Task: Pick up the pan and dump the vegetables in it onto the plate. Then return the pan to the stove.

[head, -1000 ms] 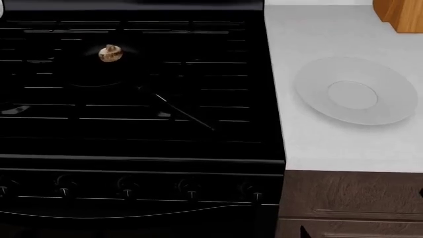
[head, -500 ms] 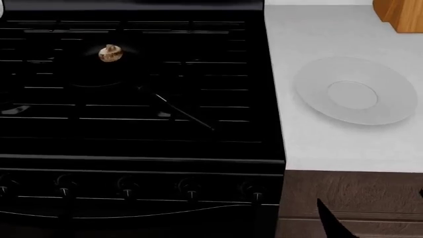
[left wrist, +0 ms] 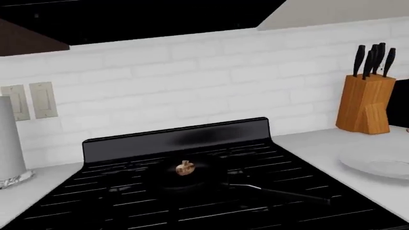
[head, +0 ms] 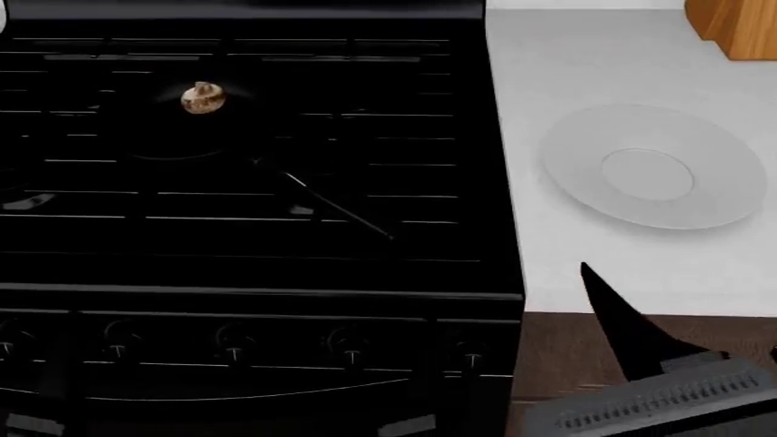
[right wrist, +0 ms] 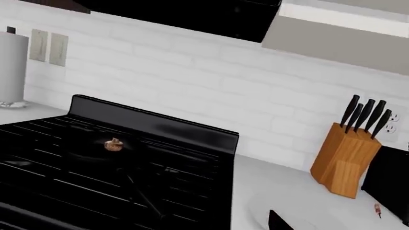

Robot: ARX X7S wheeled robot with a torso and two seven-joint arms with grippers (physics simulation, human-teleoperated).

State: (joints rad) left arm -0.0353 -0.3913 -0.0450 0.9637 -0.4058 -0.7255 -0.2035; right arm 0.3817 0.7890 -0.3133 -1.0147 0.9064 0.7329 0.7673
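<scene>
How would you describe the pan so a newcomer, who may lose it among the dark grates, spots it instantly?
Find the large black gas stove left of the pale counter. On its grates sits the small round matte-black frying pan, the only round shape there, with a thin straight handle and a small tan-brown mushroom inside.

The pan is small, round and black. It sits flat on the grates of the stove, toward the back and left in the head view. Its thin straight handle points toward the front right and lies low over the grates.

One little brown mushroom sits inside the pan, near its far edge. It has a round cap and a pale stem.

The stove is big and black, with a row of knobs along its front.

The plate is wide, shallow and pale grey, with a raised ring in its middle. It lies flat on the bench to the right of the stove, well apart from the pan.
</scene>
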